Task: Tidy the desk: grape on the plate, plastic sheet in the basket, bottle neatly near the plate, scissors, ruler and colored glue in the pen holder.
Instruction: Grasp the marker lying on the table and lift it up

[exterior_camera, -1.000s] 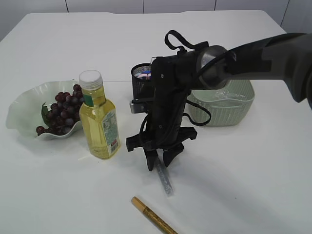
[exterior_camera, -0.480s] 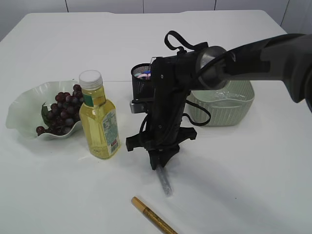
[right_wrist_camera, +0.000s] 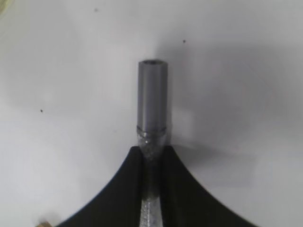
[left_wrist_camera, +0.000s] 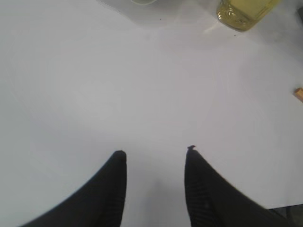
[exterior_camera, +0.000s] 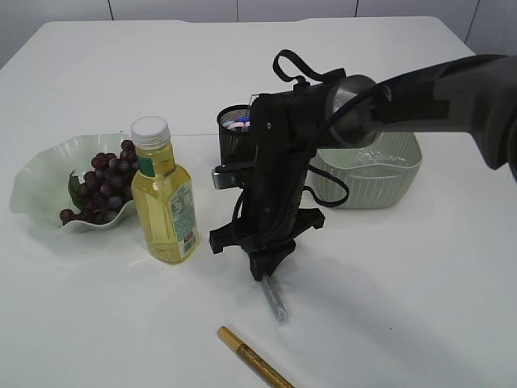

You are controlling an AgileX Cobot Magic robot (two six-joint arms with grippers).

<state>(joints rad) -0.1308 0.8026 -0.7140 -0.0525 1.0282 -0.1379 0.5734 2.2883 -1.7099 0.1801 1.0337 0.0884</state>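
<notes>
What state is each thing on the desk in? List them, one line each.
Bottle: upright, capped, beside the plate.
Grapes: on the plate.
Silver glue pen: lying on the table, clamped near its middle by the right gripper.
Gold glue pen: lying loose on the table.
Pen holder: upright, something inside.
Basket: upright, clear plastic sheet inside.
Left gripper: open, empty, above bare table.

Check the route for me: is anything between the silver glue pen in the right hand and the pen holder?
Nothing visible on the table blocks it. The right hand grips the silver glue pen low in front of the pen holder; only the arm's own body lies between. The bottle stands off to the left.
</notes>
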